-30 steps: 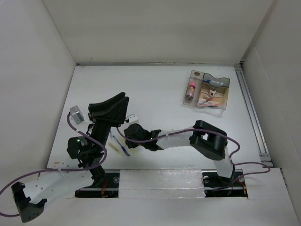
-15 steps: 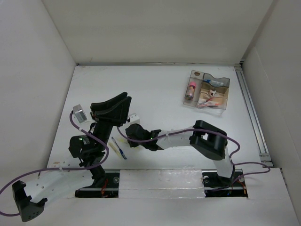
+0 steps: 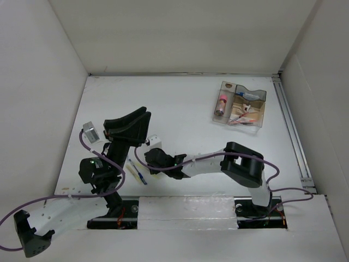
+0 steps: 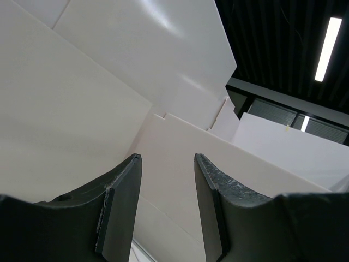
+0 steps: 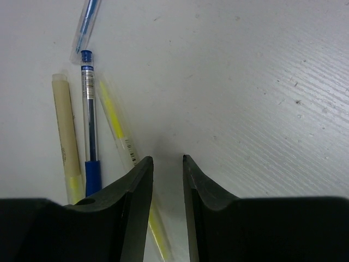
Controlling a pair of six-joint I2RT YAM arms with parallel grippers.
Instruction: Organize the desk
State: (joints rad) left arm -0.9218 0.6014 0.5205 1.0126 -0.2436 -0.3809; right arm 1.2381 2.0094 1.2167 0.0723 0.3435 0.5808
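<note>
1. Low over the front-left part of the bench [image 3: 180,103], the right jaws point tips-down at the white top; in the wrist view bare bench surface shows thru the gap btwn them.
2. Right jaws: parted by a narrow gap, nothing btwn the fingers [image 5: 136,207], gripping nothing.
3. Just beside them lie pens on the bench. A clear pen w/ yellow core [image 5: 117,123] runs under one finger in the wrist view; can't tell if they touch.
4. Next over, side by side: blue pen [image 5: 90,125], then cream marker [image 5: 65,131]. A clear blue-tipped pen [image 5: 84,27] lies farther out, tilted.
5. Left jaws: lifted clear of the bench, aimed up at the white wall panels [image 4: 65,109]. Fingers [image 4: 122,207] stand apart w/ nothing btwn, so open & empty.
6. From above, the left arm [image 3: 128,128] rises over the bench's left side, near the right jaws; the pens sit btwn the two.
7. Clear compartment tray [image 3: 264,109] is at the far-right of the bench, well apart from both jaws.
8. Metal rail [image 3: 292,136] runs along the bench's right edge.
</note>
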